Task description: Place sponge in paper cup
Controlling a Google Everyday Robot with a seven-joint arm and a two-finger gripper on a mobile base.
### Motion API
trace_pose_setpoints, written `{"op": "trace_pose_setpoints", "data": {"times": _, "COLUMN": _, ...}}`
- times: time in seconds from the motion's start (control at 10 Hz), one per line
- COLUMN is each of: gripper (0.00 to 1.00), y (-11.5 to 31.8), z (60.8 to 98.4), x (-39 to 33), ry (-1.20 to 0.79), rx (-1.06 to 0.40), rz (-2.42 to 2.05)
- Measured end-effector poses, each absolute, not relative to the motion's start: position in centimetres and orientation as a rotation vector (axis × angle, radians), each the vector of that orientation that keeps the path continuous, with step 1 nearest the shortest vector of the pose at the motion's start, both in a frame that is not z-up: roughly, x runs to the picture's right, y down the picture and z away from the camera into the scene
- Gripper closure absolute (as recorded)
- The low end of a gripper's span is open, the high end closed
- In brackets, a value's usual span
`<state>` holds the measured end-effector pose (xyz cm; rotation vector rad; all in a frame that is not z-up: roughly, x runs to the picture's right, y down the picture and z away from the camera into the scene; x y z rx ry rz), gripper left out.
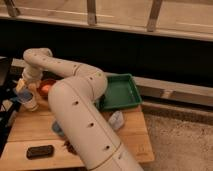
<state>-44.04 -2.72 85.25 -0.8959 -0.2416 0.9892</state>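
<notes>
The paper cup [30, 103] stands upright at the far left of the wooden table [35, 132]. My gripper [25, 89] is at the end of the white arm [75, 100], right above the cup's mouth. A small pale and blue piece [21, 89] shows at the gripper. It may be the sponge, but I cannot make it out for sure. The arm hides much of the table's middle.
An orange bowl [46, 88] sits just right of the cup. A green tray [120, 92] lies at the back right. A crumpled pale wrapper [116, 120] lies in front of it. A black flat object [40, 151] lies near the front left edge. Dark equipment [6, 100] stands at the left.
</notes>
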Motion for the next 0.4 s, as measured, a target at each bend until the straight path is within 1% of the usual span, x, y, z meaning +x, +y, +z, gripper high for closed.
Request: {"op": "trace_pose_setpoints", "data": {"times": 0.4, "gripper": 0.26, "y": -5.3, "z": 83.1, "x": -42.3, "ry": -0.255, "rx": -0.823, "rz": 1.012}}
